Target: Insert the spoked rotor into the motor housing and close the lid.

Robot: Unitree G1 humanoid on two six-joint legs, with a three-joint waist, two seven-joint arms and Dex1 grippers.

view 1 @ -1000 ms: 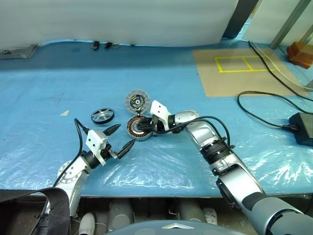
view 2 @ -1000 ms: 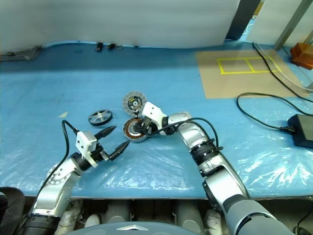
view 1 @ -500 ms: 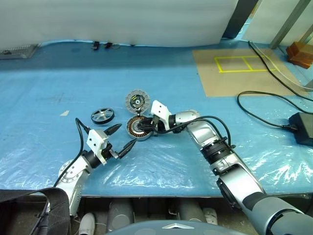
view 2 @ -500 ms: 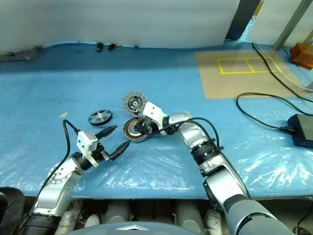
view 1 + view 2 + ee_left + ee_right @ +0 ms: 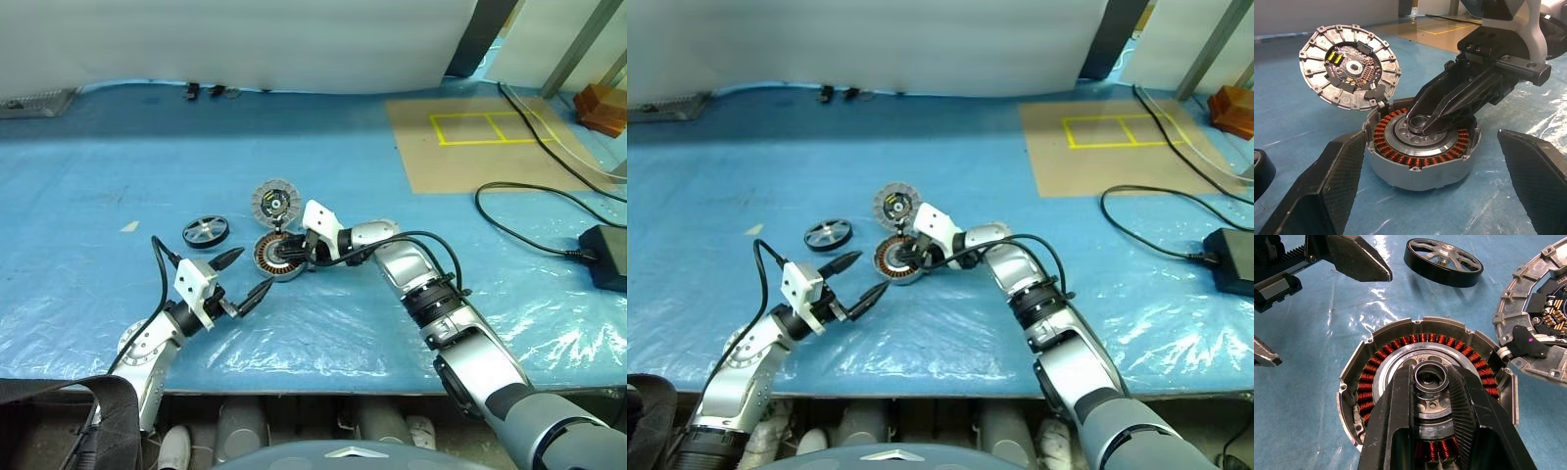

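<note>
The motor housing [image 5: 265, 264] lies on the blue sheet with its ring of copper windings [image 5: 1376, 369] showing. Its lid [image 5: 274, 203] stands tilted open behind it on the hinge, ribbed rim and circuit centre facing out. My right gripper [image 5: 1431, 382] reaches into the housing from the right and is shut on the small raised ring at its centre. The spoked rotor [image 5: 206, 232] lies flat on the sheet to the left of the housing, touching nothing. My left gripper [image 5: 253, 269] is open just left of the housing and in front of it, with nothing between its fingers [image 5: 1337, 176].
A cardboard sheet with yellow tape squares [image 5: 480, 142] lies at the back right. Black cables [image 5: 529, 225] and a power adapter [image 5: 605, 257] sit at the right. Small dark parts [image 5: 203, 91] lie at the back by the white wall. The table's front edge runs close below both arms.
</note>
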